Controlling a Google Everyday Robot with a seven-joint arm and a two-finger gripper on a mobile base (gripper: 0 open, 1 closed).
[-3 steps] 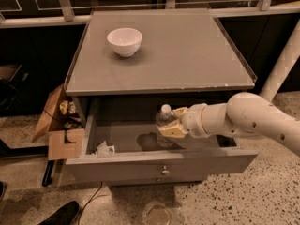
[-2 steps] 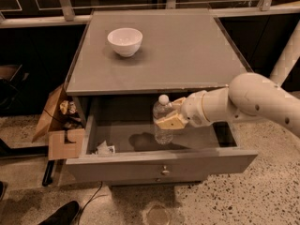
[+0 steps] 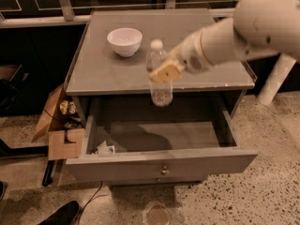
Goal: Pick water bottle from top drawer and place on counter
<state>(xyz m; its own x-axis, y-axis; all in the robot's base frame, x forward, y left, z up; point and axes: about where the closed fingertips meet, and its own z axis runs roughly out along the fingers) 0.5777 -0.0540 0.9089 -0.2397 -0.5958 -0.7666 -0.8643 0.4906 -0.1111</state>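
Note:
The water bottle (image 3: 158, 81), clear with a white cap, hangs upright in the air in front of the counter's front edge, above the open top drawer (image 3: 161, 159). My gripper (image 3: 164, 71) is shut on the water bottle around its middle, reaching in from the right on the white arm (image 3: 243, 29). The bottle's cap reaches above the counter's (image 3: 93, 74) level and its base is below the front edge. The drawer is pulled out, its knob facing front.
A white bowl (image 3: 124, 41) stands on the counter at the back left. A crumpled white scrap (image 3: 105, 148) lies in the drawer's front left corner. An open cardboard box (image 3: 58, 125) sits on the floor to the left. A white post (image 3: 276, 81) stands at right.
My gripper has lifted the water bottle up out of the drawer to counter height. The arm has risen and come closer to the camera.

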